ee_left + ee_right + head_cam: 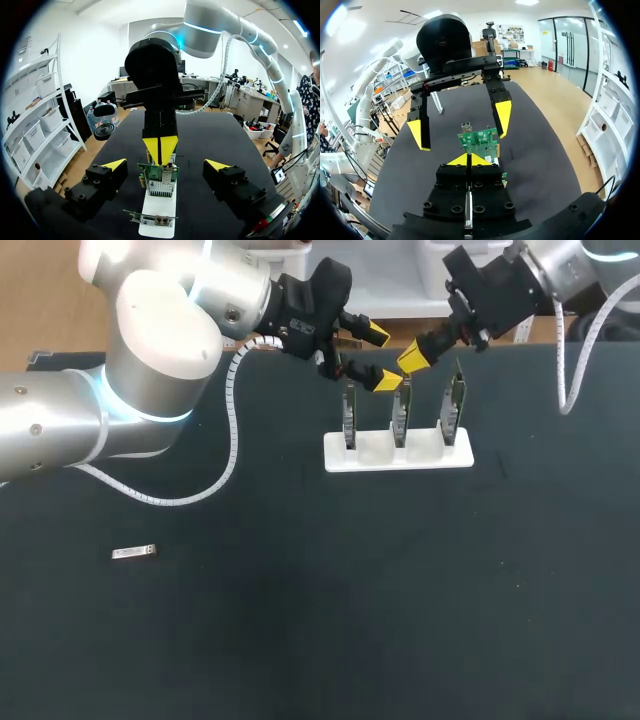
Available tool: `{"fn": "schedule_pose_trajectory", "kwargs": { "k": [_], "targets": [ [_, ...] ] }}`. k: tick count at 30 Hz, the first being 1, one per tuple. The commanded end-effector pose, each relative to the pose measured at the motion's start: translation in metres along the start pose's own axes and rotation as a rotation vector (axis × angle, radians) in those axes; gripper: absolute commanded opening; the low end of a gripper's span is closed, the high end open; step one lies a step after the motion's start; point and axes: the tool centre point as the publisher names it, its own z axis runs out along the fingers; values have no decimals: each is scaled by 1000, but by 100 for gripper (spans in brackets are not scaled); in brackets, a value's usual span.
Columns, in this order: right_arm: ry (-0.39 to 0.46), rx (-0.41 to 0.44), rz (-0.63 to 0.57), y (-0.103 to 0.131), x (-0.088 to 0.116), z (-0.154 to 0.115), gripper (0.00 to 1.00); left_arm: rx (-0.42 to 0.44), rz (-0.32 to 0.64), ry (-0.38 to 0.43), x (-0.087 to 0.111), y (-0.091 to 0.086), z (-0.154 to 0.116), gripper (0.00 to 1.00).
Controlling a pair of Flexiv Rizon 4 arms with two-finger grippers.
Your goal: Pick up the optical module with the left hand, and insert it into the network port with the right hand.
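Note:
The optical module (134, 553), a small silver bar, lies flat on the black table near the left, far from both grippers. A white stand (420, 456) at the back middle holds three upright green network boards (400, 412). My left gripper (382, 358) hovers open over the middle board; in its own view, the left gripper (165, 165) straddles that board (161, 181). My right gripper (413, 356) is shut and faces it tip to tip just above the same board; in the right wrist view, the right gripper (468, 160) holds nothing visible, with the board (481, 141) just ahead.
The stand (155, 220) is the only other object on the black table (330, 620). Both arms crowd the space above it, the right one's white cable (575, 360) hanging at the back right.

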Motion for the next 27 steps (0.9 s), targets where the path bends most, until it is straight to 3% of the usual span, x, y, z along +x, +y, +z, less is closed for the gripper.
{"fn": "schedule_pose_trajectory", "kwargs": {
  "k": [1, 13, 27],
  "targets": [
    [0, 0, 3, 0, 7, 3, 0, 3, -1, 5, -1, 2, 1, 100],
    [-12, 1, 11, 0, 8, 4, 0, 3, -1, 5, -1, 2, 1, 100],
    [-53, 23, -43, 7, -11, -11, 0, 3, -1, 5, -1, 2, 1, 100]
  ]
}}
